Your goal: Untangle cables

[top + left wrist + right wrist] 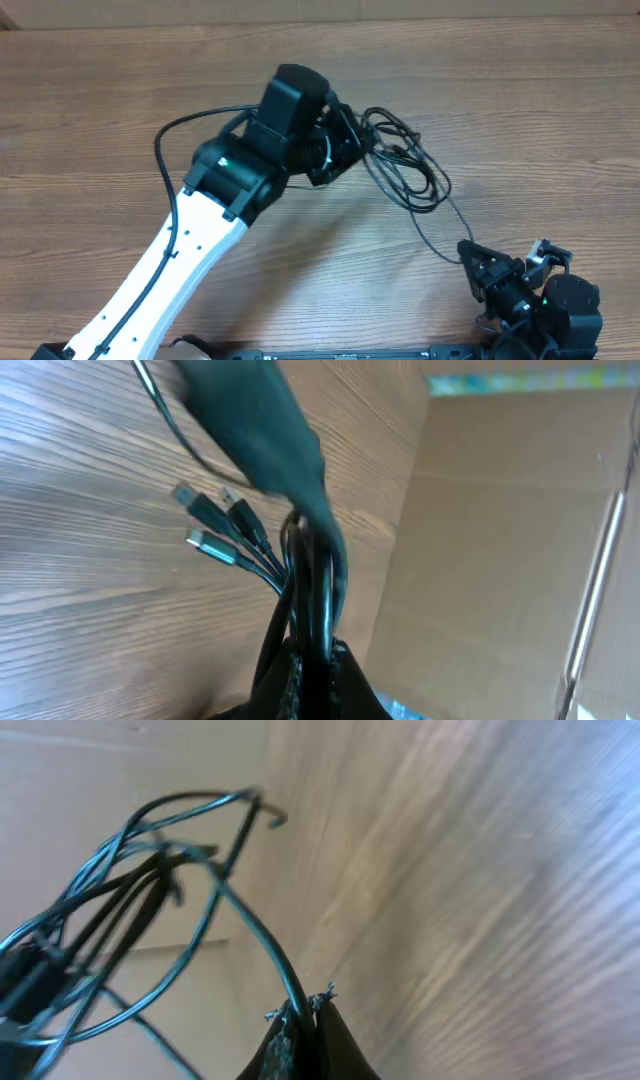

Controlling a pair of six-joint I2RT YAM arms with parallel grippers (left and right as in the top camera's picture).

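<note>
L gripper (352, 148) clamped on cables (410, 170) bunch mid-worktop (520, 90); R gripper (467, 250) clamped on one strand nr near-right corner.

Black cables (398, 150) loop over the wood-grain table (520, 80).

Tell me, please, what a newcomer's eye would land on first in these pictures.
A loose black tangle of cables in the middle of the table draws the eye first. It is clamped by the left gripper, with plug ends fanning out beside it. Two lengths of cable run from the tangle to the shut right gripper at the near right edge.
</note>
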